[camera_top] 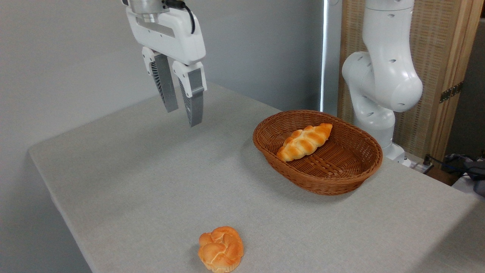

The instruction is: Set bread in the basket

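Observation:
The bread (pixel 305 141), a braided golden-orange loaf with pointed ends, lies inside the basket (pixel 352 174), leaning against the left inner wall. The basket is oval, brown woven wicker, standing on the table at the right. My gripper (pixel 183 115) hangs high above the table at the upper left, well apart from the basket. Its two grey fingers point down with a wide gap between them and nothing held.
A round knotted bun (pixel 221 249) sits near the table's front edge. The arm's white base (pixel 382 76) rises right behind the basket. The grey table (pixel 151 182) drops off at the left and front. Cables lie at the far right.

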### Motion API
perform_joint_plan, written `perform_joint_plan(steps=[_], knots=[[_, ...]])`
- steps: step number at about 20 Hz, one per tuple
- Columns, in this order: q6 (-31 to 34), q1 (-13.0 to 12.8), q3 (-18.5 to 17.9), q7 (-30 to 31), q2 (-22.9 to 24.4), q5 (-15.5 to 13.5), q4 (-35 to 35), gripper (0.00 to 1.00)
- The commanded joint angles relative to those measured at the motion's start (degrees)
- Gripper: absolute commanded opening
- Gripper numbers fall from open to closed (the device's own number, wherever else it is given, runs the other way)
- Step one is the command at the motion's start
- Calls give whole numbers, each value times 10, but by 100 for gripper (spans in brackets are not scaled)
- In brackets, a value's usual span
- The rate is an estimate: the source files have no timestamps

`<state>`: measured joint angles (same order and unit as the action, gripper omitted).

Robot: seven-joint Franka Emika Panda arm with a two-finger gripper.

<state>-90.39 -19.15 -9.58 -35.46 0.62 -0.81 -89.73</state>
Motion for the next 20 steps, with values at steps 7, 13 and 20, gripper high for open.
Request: perform_joint_plan(steps=[7,13,20], knots=[[21,147,138,-17,1,0,18,100],[48,151,133,-10,0,0,18,100],[53,147,109,-18,1,-7,17,100]])
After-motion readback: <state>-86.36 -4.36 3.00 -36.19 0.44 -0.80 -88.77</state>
